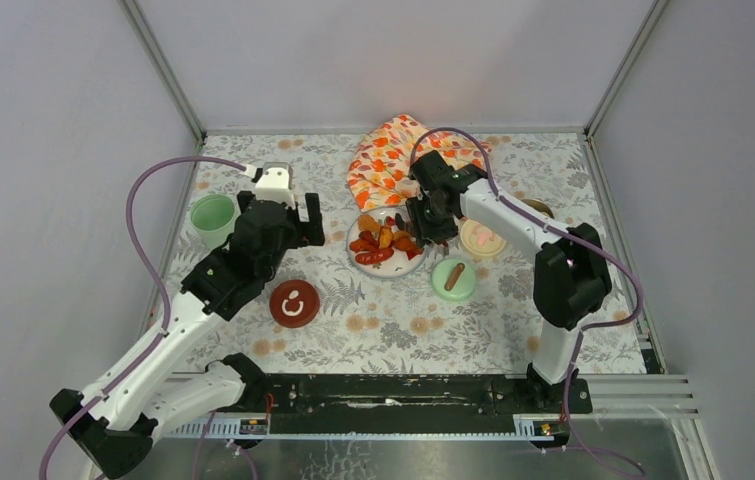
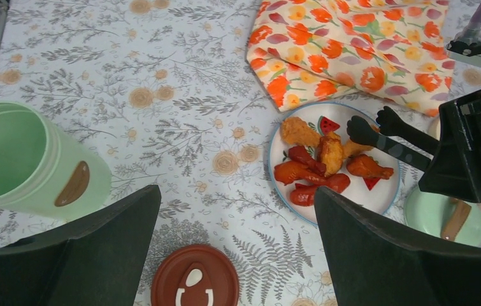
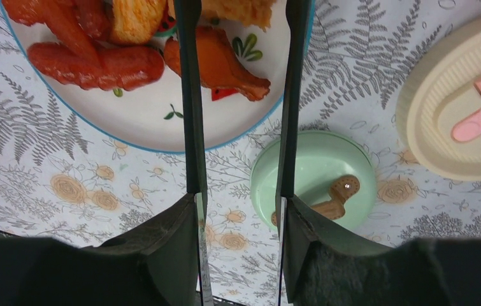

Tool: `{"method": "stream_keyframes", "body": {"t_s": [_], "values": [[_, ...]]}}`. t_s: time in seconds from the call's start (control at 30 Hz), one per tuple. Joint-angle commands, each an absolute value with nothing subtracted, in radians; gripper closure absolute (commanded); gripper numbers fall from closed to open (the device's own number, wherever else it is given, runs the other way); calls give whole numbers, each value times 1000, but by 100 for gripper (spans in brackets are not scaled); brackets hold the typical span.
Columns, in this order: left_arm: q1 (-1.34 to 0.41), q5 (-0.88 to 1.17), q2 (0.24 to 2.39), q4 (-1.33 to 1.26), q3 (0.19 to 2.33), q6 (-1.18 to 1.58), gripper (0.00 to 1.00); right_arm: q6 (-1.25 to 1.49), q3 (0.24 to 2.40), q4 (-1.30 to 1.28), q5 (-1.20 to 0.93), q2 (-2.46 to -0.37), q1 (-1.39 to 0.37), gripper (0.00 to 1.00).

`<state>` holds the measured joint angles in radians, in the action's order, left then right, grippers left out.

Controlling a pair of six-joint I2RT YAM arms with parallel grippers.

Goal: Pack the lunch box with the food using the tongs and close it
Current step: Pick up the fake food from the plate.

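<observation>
Tongs [image 3: 190, 95] over plate [image 3: 155, 131] rim

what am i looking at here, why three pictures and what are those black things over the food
Two robot arms are bolted to a table's near edge. One picture comes from a camera overhead; the other two come from cameras on each wrist, so their own black fingers fill the bottom.

On the flowered tablecloth sit a white plate of orange-red fried chunks, an open mint-green cylinder pot, round green, cream and dark red lids, and an orange flowered cloth.

The right gripper clamps slim dark metal tongs, tips over the plate. The left gripper is open, empty.
</observation>
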<state>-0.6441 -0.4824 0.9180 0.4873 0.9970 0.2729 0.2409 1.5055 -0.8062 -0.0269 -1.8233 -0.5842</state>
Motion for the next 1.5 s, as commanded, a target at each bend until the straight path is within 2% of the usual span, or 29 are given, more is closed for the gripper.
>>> {"method": "stream_keyframes", "body": {"t_s": [0.0,0.23,0.43,0.87,1.47], "values": [[-597,-476,887,442,989,243,2,252,1603,-830,-71,-1855,-581,50],[-539,-428,877,438,984,257,2,246,1678,-872,-82,-1890,-580,50],[-494,-383,876,435,980,272,2,271,1634,-905,-13,-1845,-580,48],[-460,-347,850,431,972,282,2,382,1592,-888,-103,-1869,-577,45],[-447,-320,831,425,967,290,2,414,1618,-863,-217,-1922,-562,53]]}}
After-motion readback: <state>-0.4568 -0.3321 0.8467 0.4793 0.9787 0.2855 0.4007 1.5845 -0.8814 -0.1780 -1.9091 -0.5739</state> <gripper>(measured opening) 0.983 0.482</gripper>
